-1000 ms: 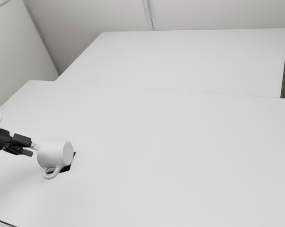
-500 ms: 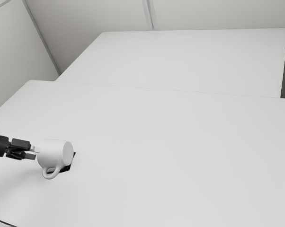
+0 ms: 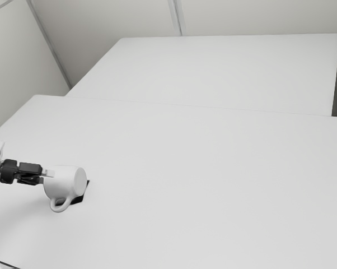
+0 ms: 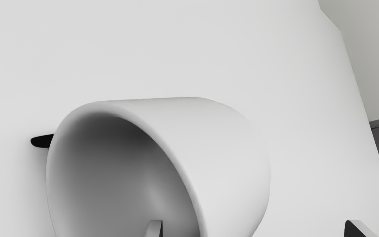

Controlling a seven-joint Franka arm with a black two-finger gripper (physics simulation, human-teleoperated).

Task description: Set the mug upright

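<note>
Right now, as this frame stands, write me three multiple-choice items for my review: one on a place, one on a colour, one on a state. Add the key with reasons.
1. In the exterior view, where is the smooth white mug with a loop handle?
A) At the far right
B) Toward the left
C) At the top centre

2. What colour is the flat patch showing at the mug's edge?
A) Black
B) Red
C) Yellow

3. How does the mug lie?
A) Upright on its base
B) Upside down
C) On its side

Key:
1: B, the exterior view has it on the left part of the pale table.
2: A, both views show the patch dark against the table.
3: C, its mouth opens sideways toward the black two-finger claw, and its round base faces away.
</note>
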